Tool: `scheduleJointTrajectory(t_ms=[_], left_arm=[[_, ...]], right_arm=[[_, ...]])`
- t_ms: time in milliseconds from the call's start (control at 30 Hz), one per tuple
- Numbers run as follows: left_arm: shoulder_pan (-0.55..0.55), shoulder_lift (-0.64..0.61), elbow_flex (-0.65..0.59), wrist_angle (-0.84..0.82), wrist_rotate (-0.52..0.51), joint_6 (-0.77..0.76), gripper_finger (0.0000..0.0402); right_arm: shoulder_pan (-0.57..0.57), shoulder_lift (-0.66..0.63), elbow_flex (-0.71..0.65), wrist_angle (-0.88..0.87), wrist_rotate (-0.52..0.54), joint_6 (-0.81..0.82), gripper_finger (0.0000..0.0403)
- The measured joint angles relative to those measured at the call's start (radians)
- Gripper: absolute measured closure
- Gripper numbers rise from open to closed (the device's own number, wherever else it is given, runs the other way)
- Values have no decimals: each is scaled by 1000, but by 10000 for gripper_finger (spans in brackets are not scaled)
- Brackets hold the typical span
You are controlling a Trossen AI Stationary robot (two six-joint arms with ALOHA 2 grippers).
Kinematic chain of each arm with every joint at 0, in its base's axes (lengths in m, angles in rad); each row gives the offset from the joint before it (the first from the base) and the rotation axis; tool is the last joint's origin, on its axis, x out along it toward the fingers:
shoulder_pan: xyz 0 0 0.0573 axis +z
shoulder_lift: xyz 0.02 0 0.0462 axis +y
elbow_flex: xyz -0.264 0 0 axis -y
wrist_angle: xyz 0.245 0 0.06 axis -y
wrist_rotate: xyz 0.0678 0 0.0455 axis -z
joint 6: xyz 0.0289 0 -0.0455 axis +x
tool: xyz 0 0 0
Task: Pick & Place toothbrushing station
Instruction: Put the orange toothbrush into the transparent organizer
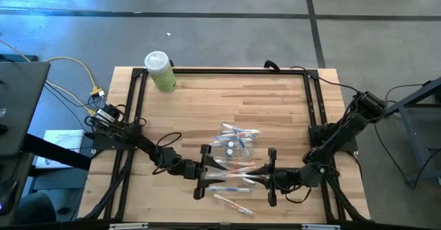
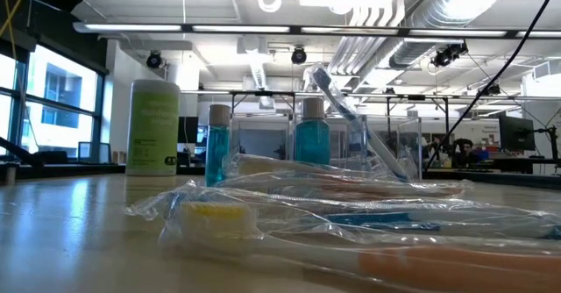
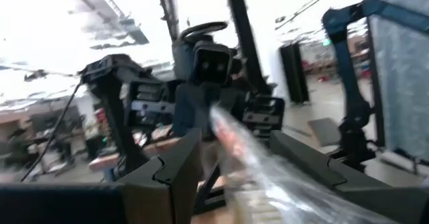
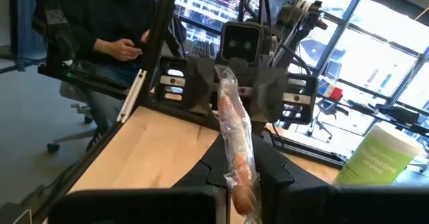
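Where the two arms meet, high view: a wrapped toothbrush [image 1: 238,169] is stretched between both grippers, low in the frame and just right of centre.
Left gripper, high view: the left gripper [image 1: 207,171] is reached in from the left edge and set at the left end of the wrap.
Right gripper, high view: the right gripper [image 1: 270,178] is brought in from the right edge and set at the other end.
Station pieces, high view: a pile of clear-wrapped pieces [image 1: 234,142] is spread at mid-frame, just above the held wrap; a loose toothbrush [image 1: 233,204] is laid below it, near the bottom edge.
Table, high view: the wooden table [image 1: 275,99] is framed by black rails; a pale green bottle [image 1: 160,71] is stood at its upper left corner.
Low view: the pile [image 2: 351,196] fills the foreground; small blue tubes [image 2: 311,135] are stood upright behind it at mid-frame, and the bottle [image 2: 153,126] is seen at left. No gripper is shown here.
Left wrist view: the wrap [image 3: 231,133] is run down the centre between the left fingers [image 3: 174,177], which are held apart; no pinch on it is seen.
Right wrist view: the right gripper [image 4: 241,174] is clamped on the wrap [image 4: 234,127], an orange handle showing through the plastic at bottom centre.
Room, right wrist view: a seated person [image 4: 114,23] is seen at upper left, the bottle [image 4: 379,157] at lower right.
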Motion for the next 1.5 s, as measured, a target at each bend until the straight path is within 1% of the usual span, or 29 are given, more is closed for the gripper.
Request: scheduleJointTrajectory(t_ms=[67, 200, 433, 600, 700, 867, 967, 1100, 1233, 1500], left_arm=[[0, 0, 0, 11, 24, 1, 231], [0, 0, 0, 20, 31, 2, 232], [0, 0, 0, 21, 32, 2, 232], [0, 0, 0, 80, 33, 2, 232], [0, 0, 0, 129, 33, 3, 233], [2, -1, 0, 163, 46, 21, 233], [3, -1, 0, 204, 79, 57, 233], [5, -1, 7, 208, 83, 93, 233], [13, -1, 21, 210, 85, 90, 233], [17, -1, 37, 211, 85, 93, 233]], right_arm=[[0, 0, 0, 10, 0, -9, 387], [-6, 0, 0, 17, -3, -21, 387], [17, 0, 0, 115, -7, -137, 387], [29, 0, 0, 172, -109, -185, 387], [18, 0, 0, 221, -115, -229, 387], [-10, -1, 0, 326, -117, -299, 387], [-35, -1, 0, 350, -127, -303, 387], [-75, 17, 0, 363, -141, -288, 387], [-98, 37, 0, 373, -161, -279, 387], [-97, 49, 0, 378, -162, -281, 387]])
